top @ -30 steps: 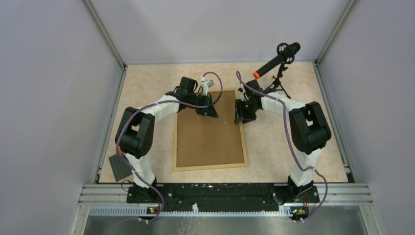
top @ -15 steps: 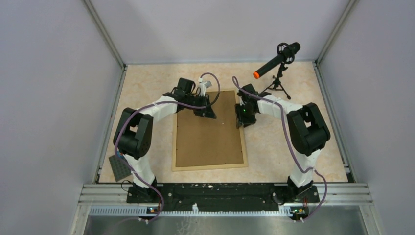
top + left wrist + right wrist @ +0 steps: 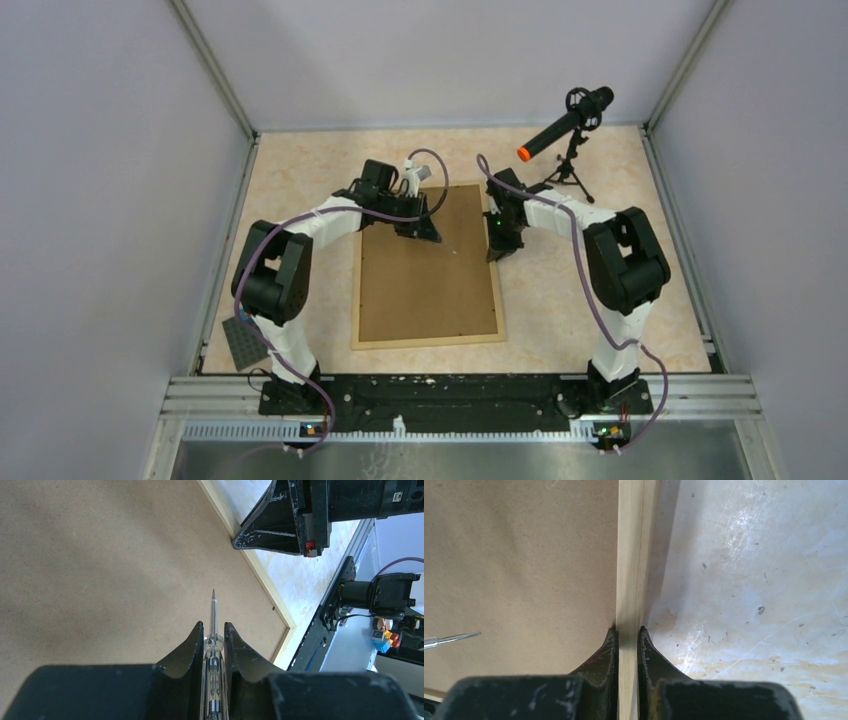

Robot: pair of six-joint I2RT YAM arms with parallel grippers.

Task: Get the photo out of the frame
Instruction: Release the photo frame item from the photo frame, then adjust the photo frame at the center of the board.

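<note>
Right gripper [image 3: 626,629] clamped on right rail of frame [image 3: 630,550], about midway along. Left gripper [image 3: 213,625] clamps a screwdriver [image 3: 214,607], tip over backing board [image 3: 100,555].

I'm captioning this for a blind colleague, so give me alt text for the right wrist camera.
The right claw is shut on the light-wood rail of the frame, gripping it from both sides. The brown backing board fills the left, the pale mottled table the right, and the thin metal tip of a screwdriver pokes in at the left edge.
</note>
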